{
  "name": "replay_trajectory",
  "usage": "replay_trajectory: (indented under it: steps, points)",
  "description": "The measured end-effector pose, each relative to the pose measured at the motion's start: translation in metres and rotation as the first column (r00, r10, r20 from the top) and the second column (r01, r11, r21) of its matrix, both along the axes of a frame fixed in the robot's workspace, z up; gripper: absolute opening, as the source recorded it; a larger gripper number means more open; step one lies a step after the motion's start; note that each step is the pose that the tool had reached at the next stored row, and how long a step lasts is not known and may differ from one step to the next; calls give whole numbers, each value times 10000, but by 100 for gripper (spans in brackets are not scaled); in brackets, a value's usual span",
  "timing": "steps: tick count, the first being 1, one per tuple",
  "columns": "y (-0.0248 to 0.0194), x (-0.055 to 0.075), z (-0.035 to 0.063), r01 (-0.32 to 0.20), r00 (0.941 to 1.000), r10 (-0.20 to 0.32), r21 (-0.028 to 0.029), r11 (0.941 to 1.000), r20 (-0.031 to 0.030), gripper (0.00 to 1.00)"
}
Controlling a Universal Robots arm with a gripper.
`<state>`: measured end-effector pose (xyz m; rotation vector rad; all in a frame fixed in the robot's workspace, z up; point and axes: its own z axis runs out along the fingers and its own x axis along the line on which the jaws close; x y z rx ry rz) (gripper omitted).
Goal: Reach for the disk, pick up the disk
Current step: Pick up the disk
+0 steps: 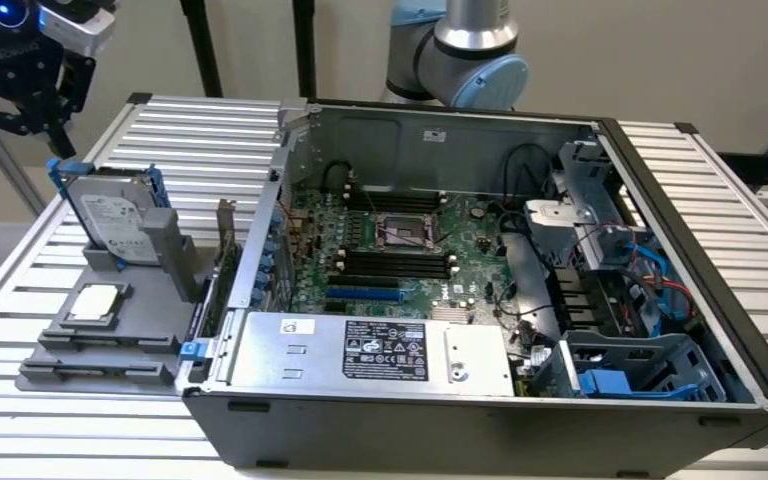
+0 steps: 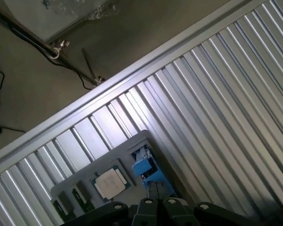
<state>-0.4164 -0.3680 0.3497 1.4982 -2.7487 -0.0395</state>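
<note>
The disk [image 1: 115,215] stands on edge in a grey holder [image 1: 157,300] at the exterior view's left, beside the open computer case. Its white label faces the camera and blue rails run along its sides. My gripper [image 1: 59,143] hangs above and just to the left of the disk's top corner, apart from it. In the wrist view the disk [image 2: 145,168] appears edge-on with its blue rail, straight past my gripper [image 2: 156,203]. The jaws stand together, shut on nothing.
A small square silver chip [image 1: 95,303] lies in the holder in front of the disk. The open computer case [image 1: 491,250] with a silver power supply box [image 1: 371,350] stands to the right. The slatted metal table [image 2: 217,94] ends at an edge, with floor and cables beyond.
</note>
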Motion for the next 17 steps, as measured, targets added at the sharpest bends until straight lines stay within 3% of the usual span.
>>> replay_trajectory:
  steps: [5, 10, 14, 17]
  points:
    - [0, 9, 0, -699, 9976, 699, 0, 9976, 0, 11]
    - [0, 20, 0, -1351, 9908, 1351, 0, 9908, 0, 11]
    - [0, 27, 0, -1905, 9817, 1905, 0, 9817, 0, 11]
    - [-1, 28, 0, -2409, 9706, 2409, 0, 9706, 0, 11]
